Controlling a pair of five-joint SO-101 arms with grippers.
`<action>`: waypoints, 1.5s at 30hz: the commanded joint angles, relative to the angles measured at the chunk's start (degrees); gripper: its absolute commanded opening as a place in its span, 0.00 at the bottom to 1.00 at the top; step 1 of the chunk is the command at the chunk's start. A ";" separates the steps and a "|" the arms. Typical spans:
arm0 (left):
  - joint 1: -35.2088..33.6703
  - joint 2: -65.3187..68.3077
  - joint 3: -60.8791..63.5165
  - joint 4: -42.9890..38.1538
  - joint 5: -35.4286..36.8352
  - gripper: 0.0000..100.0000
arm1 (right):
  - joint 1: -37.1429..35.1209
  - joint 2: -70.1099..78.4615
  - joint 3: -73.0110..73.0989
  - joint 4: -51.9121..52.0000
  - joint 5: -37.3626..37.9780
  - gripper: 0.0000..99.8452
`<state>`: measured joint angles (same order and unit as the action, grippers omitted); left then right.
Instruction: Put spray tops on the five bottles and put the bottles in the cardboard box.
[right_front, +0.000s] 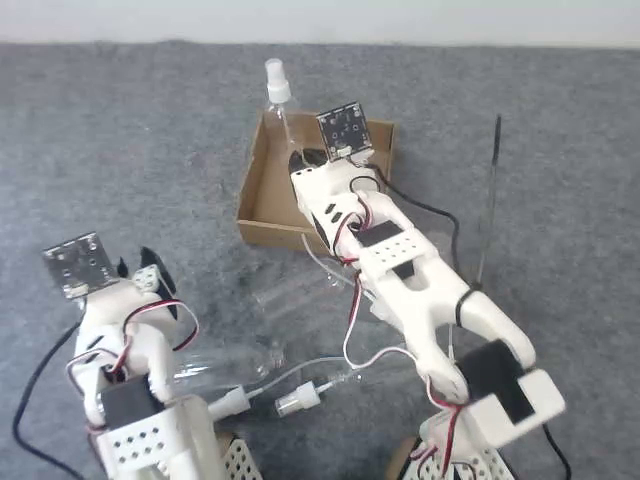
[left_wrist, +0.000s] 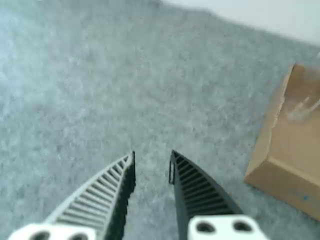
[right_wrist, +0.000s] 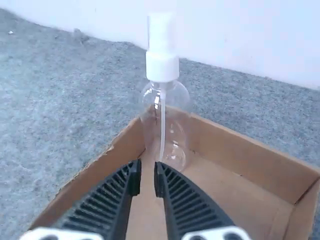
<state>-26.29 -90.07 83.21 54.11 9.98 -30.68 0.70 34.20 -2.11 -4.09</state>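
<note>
Bottle (right_wrist: 170, 117) just beyond right gripper (right_wrist: 146, 174)

No readable text, label, number; faint bluish mark (left_wrist: 302, 196) on cardboard box (left_wrist: 280, 150) wall illegible

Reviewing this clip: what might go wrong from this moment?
The capped bottle stands upright in a corner of the cardboard box, just ahead of the barely open right gripper; a careless move could topple it. The clear bottles and spray tops lying on the carpet sit near the arms' cables, so a reach there might snag.
</note>
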 joint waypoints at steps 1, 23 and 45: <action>-0.35 0.00 -0.22 0.35 0.35 0.11 | -0.48 -8.40 -0.70 5.32 1.32 0.01; -0.35 0.00 0.04 0.35 -2.55 0.10 | -5.93 -33.89 -0.79 46.73 3.69 0.09; -0.44 0.00 -0.04 0.35 -2.73 0.10 | -5.49 -37.14 -0.44 72.66 3.16 0.09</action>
<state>-26.46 -89.98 83.82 54.29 8.13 -36.40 -33.49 34.37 67.78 -1.10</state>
